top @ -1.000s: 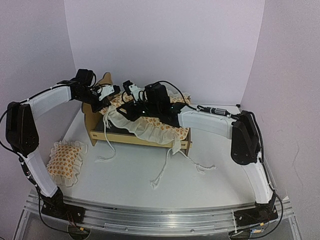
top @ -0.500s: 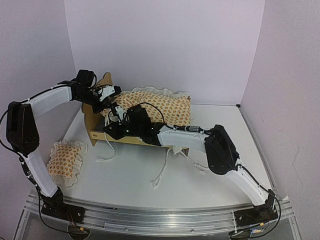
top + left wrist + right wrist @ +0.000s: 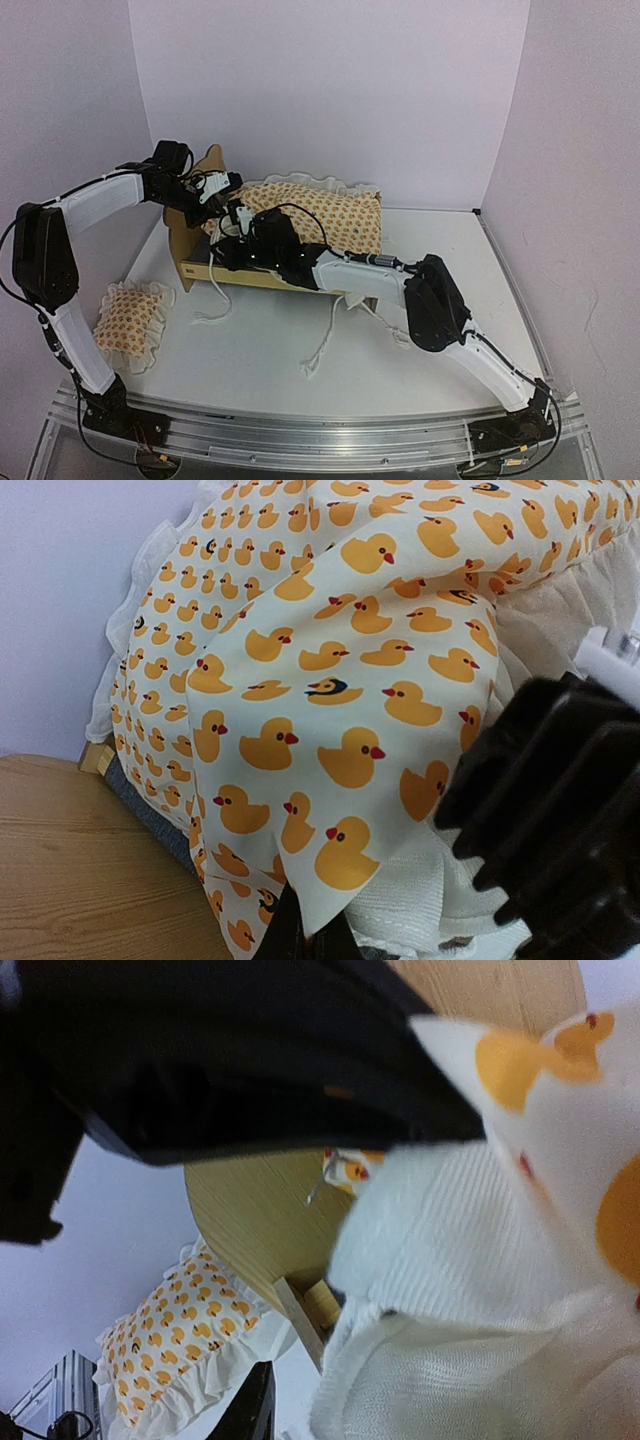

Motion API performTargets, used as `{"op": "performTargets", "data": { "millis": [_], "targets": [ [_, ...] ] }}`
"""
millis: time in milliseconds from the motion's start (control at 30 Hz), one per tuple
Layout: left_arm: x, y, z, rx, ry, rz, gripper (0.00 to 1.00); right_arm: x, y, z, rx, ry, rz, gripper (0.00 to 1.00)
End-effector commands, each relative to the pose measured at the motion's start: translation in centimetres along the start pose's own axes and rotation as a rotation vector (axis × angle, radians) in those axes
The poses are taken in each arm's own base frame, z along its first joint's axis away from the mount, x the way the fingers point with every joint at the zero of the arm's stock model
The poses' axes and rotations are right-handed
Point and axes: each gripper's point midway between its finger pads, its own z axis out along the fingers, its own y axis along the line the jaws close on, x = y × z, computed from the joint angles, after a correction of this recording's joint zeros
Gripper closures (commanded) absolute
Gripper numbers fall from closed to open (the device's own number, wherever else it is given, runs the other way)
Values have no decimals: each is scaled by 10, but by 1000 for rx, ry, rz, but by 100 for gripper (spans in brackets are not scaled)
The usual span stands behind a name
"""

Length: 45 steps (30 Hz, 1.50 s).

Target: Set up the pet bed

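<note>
The bed (image 3: 240, 276), under a floppy cushion (image 3: 330, 215), stands far-left on the tabletop (image 3: 430, 345). It looks like light, stiff plywood, best gripped by a rail. Left claw (image 3: 305, 940) is clamped on the cushion's corner; the right claw (image 3: 228, 236) is partly open.

The top camera sat high behind both arm bases and looked down and forward over the whole desk (image 3: 260, 350) to the back wall, from far off. The left wrist camera rode just behind the left tool (image 3: 305, 935), very near the duck-print cushion (image 3: 300, 680) ahead of it. The right wrist camera, close behind the right tool (image 3: 235, 228), gave a blurred view past it to the headboard (image 3: 250, 1220) and the pillow (image 3: 190, 1340) beyond. All three views shared the cushion.
</note>
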Motion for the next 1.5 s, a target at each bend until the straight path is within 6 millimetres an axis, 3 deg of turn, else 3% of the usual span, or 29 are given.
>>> {"op": "performTargets", "data": {
  "millis": [0,233,633,733,833,1000,1333,1467],
  "targets": [
    [-5,-3,-3,11,-25,-1,100,-15,-15,6,43,-73,-18,77],
    [-6,-3,-3,12,-28,-3,100,-4,-23,10,57,-47,-40,87],
    [-6,-6,-4,24,-30,-7,100,-3,-28,13,75,-54,-81,73],
    [-7,-7,-4,31,-32,-11,100,-2,-38,16,117,-73,-91,72],
    [-7,-12,-5,51,-34,-19,100,-3,-42,18,132,-88,-118,77],
    [-5,-17,-6,69,-32,-23,100,-8,-41,19,130,-117,-131,100],
    [-2,-14,-6,48,-21,-30,100,-10,-36,2,144,-64,-173,100],
    [9,-1,-1,-20,31,-21,89,-13,-38,-6,175,-56,-175,100]
  ]
}}
